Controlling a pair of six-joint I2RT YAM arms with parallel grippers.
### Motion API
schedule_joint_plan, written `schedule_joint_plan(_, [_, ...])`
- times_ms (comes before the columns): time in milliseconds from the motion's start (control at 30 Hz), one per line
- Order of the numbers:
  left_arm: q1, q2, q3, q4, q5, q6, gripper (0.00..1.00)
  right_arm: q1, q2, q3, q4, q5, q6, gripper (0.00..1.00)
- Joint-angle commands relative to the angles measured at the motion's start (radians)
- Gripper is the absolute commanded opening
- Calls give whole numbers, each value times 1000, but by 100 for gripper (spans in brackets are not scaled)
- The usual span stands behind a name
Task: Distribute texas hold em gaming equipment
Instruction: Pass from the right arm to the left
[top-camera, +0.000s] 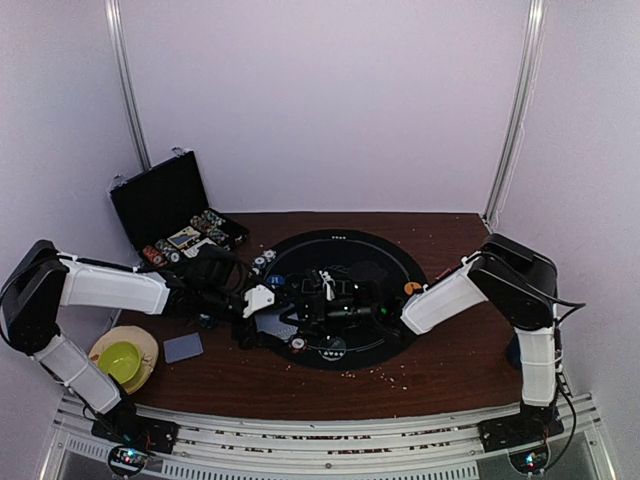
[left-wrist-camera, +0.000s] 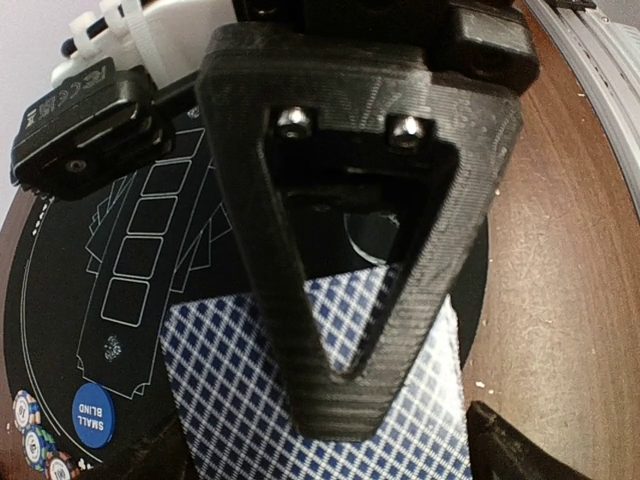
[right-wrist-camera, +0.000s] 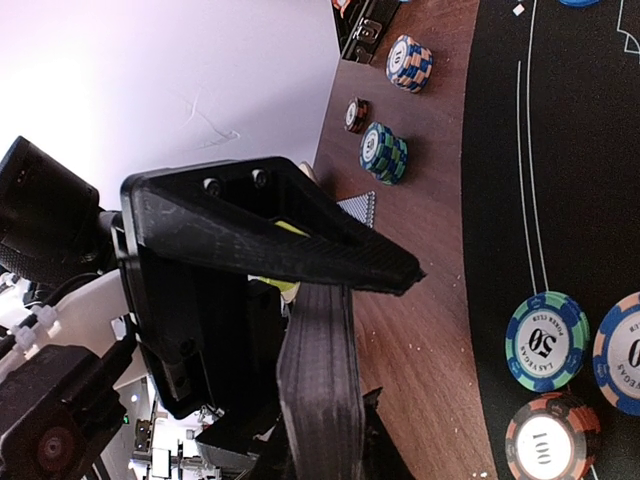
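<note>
A small stack of blue-checked playing cards (left-wrist-camera: 240, 400) is held over the near left of the round black mat (top-camera: 385, 262). My left gripper (left-wrist-camera: 330, 455) is shut on it, one of its fingers (left-wrist-camera: 500, 445) across the card backs. My right gripper (right-wrist-camera: 330, 440) is shut on the same stack, seen edge-on (right-wrist-camera: 320, 380); one of its fingers (left-wrist-camera: 350, 390) lies across the card backs. The grippers meet on the mat, the left gripper (top-camera: 272, 303) and the right gripper (top-camera: 322, 303). A blue SMALL BLIND disc (left-wrist-camera: 92, 414) and an orange disc (top-camera: 412, 288) lie on the mat, with loose chips (right-wrist-camera: 546, 345).
The black case (top-camera: 160, 205) stands open at the back left with chips and cards inside. Chip stacks (right-wrist-camera: 383, 152) stand on the wood left of the mat. One card (top-camera: 183, 347) lies near a yellow-green bowl (top-camera: 120, 360) at the front left. Crumbs dot the table front.
</note>
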Motion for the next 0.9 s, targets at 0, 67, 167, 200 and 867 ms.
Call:
schedule_joint_plan(0, [-1,13,32,5,14,20,90,4,8,24,50,-6,0,0])
schedule_joint_plan(67, [-1,18,34,2,13,21,89,4,7,25,54,-8,5,0])
schedule_joint_plan(167, [-2,27,40,-5,13,25,88,5,5,23,63,-10,11,0])
schedule_joint_plan(200, [-1,30,42,-8,11,25,88,4,5,23,63,-11,11,0])
schedule_joint_plan(867, [-2,36,43,-12,11,33,66,4,9,27,43,-6,-1,0])
